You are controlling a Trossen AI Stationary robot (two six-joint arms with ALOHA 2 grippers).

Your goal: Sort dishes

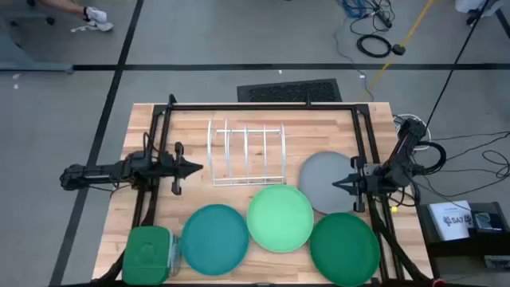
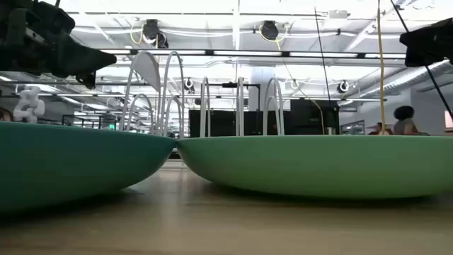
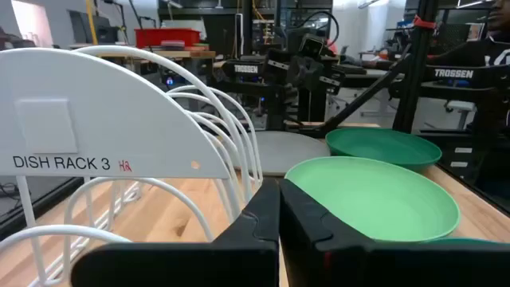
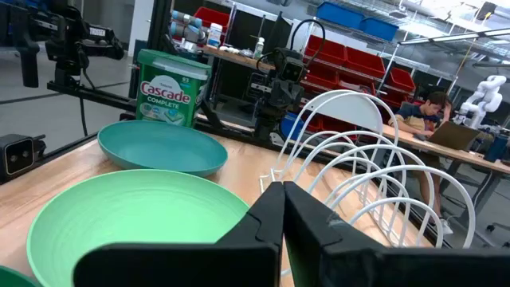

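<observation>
Four round plates lie flat on the wooden table: teal [image 1: 214,238], light mint green [image 1: 280,218], dark green [image 1: 344,249] and grey [image 1: 325,182]. A white wire rack [image 1: 246,154] stands behind them. My left gripper [image 1: 196,168] is shut and empty, held above the table left of the rack. My right gripper [image 1: 335,184] is shut and empty, held above the grey plate's right part. The mint plate [image 3: 374,199] and the dark green plate [image 3: 384,147] show in the left wrist view; the mint plate [image 4: 135,223] and the teal plate [image 4: 163,147] show in the right wrist view.
A green square lidded container [image 1: 149,254] stands at the near left corner, beside the teal plate. A dark frame [image 1: 263,107] runs around the table's back and sides. Bare wood lies between the rack and the frame's far bar.
</observation>
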